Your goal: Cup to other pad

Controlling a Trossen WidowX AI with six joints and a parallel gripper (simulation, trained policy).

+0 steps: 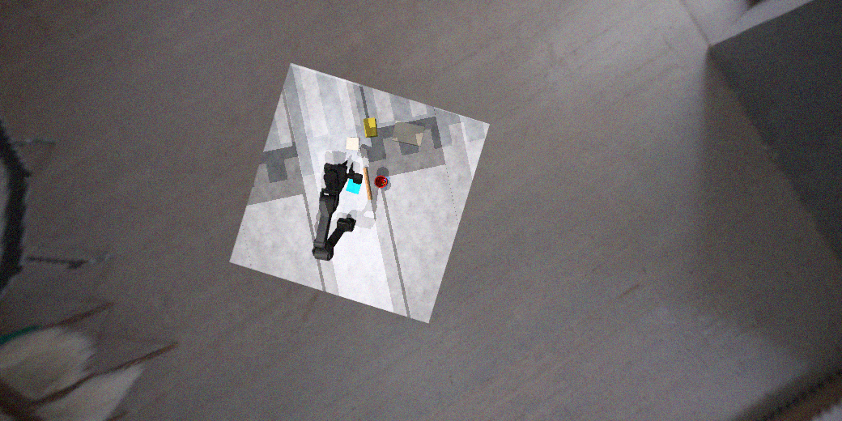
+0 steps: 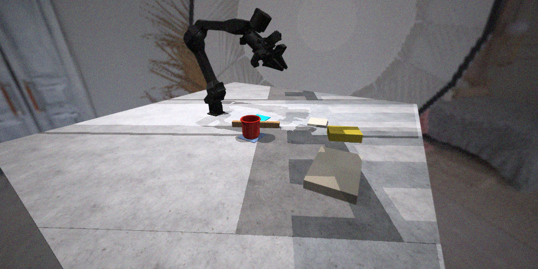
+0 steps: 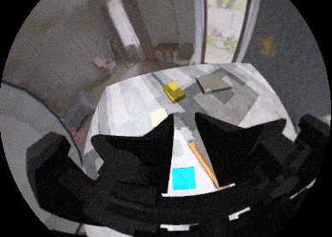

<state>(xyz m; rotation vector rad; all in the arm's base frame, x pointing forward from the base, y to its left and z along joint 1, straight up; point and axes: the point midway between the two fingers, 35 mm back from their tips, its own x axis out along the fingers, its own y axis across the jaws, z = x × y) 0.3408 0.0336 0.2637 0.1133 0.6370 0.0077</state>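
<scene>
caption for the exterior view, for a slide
Black robot arm poised above a table, a red cup upright on a blue pad

One cup (image 1: 380,182) (image 2: 250,128), two pads (image 1: 353,186) (image 2: 263,117) (image 3: 184,178), one stick (image 1: 367,183) (image 2: 271,124) (image 3: 205,165), three blocks (image 1: 370,127) (image 2: 344,134) (image 3: 174,92), one arm (image 1: 324,220) (image 2: 203,61).
</scene>
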